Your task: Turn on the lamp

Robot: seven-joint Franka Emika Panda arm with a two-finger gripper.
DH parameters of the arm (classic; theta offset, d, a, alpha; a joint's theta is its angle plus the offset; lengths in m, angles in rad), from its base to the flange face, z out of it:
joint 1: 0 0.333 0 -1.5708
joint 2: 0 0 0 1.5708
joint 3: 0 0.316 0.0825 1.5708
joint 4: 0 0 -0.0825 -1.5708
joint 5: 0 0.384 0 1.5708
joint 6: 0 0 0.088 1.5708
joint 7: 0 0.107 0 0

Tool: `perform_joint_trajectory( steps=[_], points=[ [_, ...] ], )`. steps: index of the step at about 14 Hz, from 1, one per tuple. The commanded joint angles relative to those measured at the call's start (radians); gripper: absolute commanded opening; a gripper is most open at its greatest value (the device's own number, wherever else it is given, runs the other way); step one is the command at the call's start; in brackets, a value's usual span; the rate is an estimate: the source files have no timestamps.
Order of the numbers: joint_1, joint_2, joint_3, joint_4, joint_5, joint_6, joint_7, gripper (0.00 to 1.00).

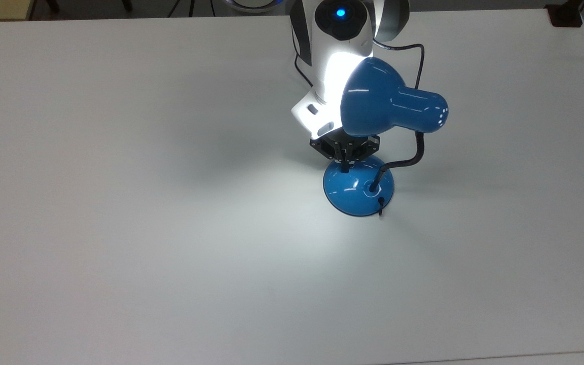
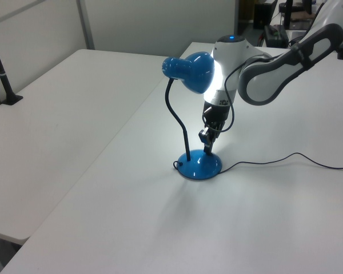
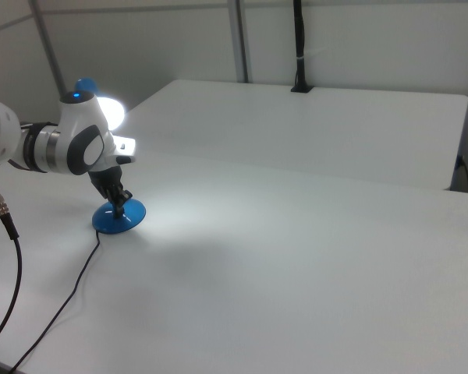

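The glossy blue desk lamp [image 1: 391, 104] with its bell-shaped shade, black gooseneck and round domed base stands on the white table [image 1: 119, 203], lit, throwing a bright patch on the tabletop to the top view's left of the base. The robot's black two-finger gripper [image 1: 345, 170] points down onto the base's edge, fingers together, gripping nothing. A black cord [image 2: 286, 160] trails away across the table.

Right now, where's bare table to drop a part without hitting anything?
Bare: the table across the top view's left and bottom, plus the top view's right strip. Crowded: the top-centre, where the gripper presses on the lit lamp, with the cord trailing off.
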Motion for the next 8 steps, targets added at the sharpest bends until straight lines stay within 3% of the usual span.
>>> perform_joint_trajectory(
  steps=[1,4,8],
  points=[
    [0.02,0.023,-0.002,-0.009,0.011,0.056,0.028,0.0],
    [0.01,0.01,-0.003,-0.011,0.01,0.023,0.018,0.0],
    [-0.022,-0.059,-0.003,-0.003,0.004,-0.225,-0.069,0.0]
  ],
)
